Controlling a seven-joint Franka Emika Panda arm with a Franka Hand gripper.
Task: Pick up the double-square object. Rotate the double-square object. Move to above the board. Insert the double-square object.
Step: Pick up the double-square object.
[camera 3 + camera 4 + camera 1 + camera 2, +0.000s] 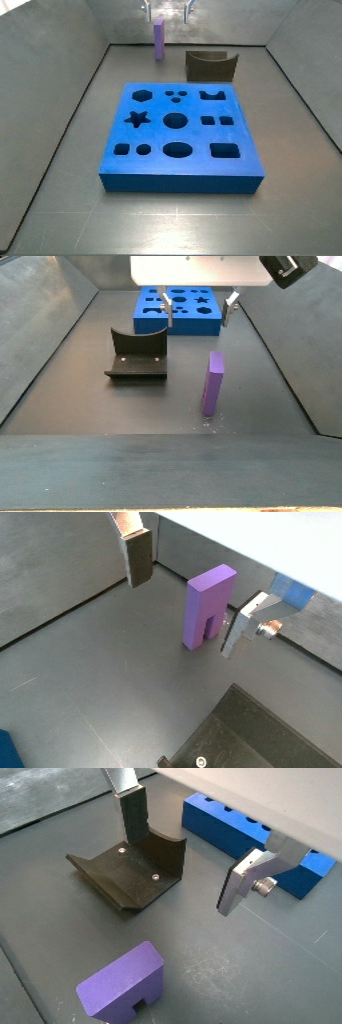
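The gripper (187, 582) hangs with jaws spread wide and empty above the double-square object (207, 607) — it stands upright on the floor, beside the empty U-shaped holder (136, 358). The board (179, 131) lies apart — cutouts all vacant.

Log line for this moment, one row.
claw: open, above double-square object | object: upright on floor, ungrasped | board: apart, no insert yet

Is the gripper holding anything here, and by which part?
Nothing is held. The gripper hangs open above the upright double-square object, fingers clear of it.
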